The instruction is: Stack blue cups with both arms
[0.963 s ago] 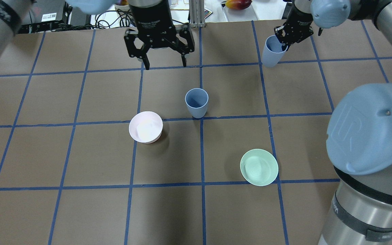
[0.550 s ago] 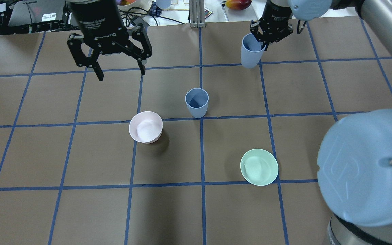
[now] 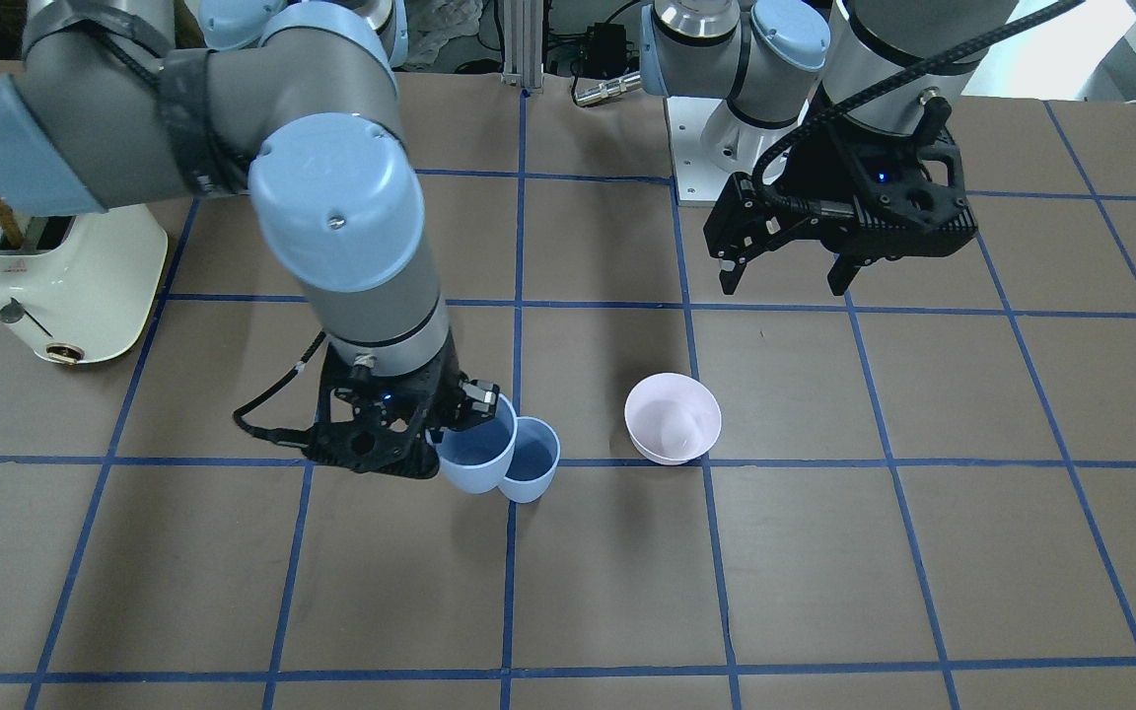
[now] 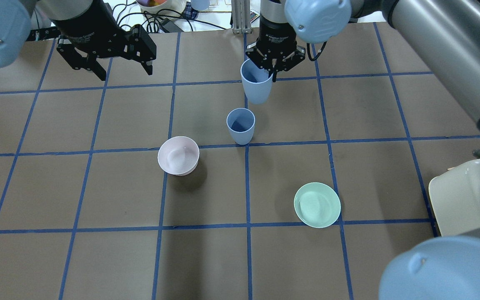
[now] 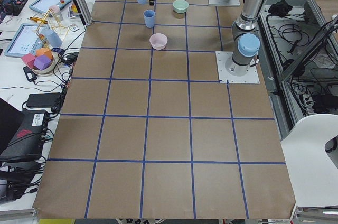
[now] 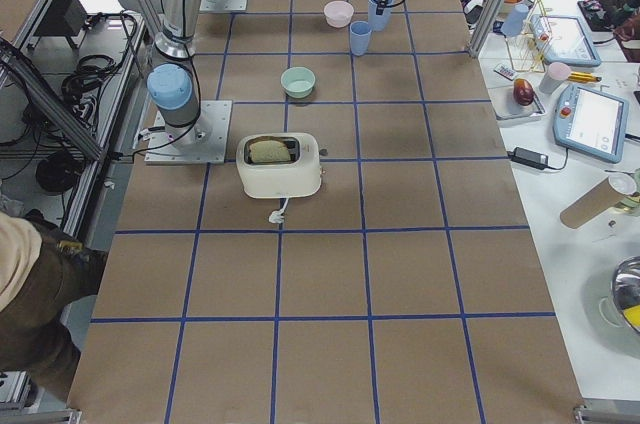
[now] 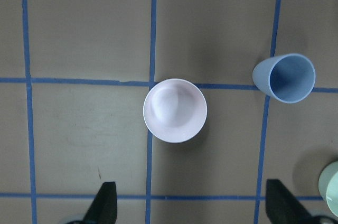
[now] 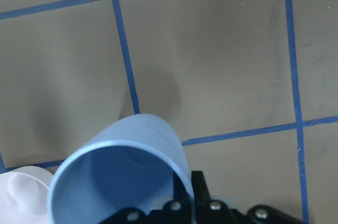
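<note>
One blue cup (image 4: 241, 125) stands upright at the table's middle; it also shows in the front view (image 3: 534, 463) and the left wrist view (image 7: 285, 78). My right gripper (image 4: 274, 70) is shut on the rim of the second blue cup (image 4: 257, 86), holding it slightly tilted in the air, just beyond and beside the standing one. In the front view the held cup (image 3: 474, 456) overlaps the standing cup's rim, with the right gripper (image 3: 452, 422) at its rim. The held cup fills the lower left of the right wrist view (image 8: 121, 176). My left gripper (image 4: 123, 71) is open and empty at the far left, but at the upper right in the front view (image 3: 785, 284).
A pale pink bowl (image 4: 178, 155) sits to the left of the standing cup. A mint-green bowl (image 4: 317, 204) sits nearer on the right. A cream toaster (image 4: 465, 196) stands at the right edge. Cables and clutter lie beyond the table's far edge.
My right gripper has carried its blue cup leftward from the far right to just beyond the standing cup. My left gripper, still open, has moved left, away from the middle.
</note>
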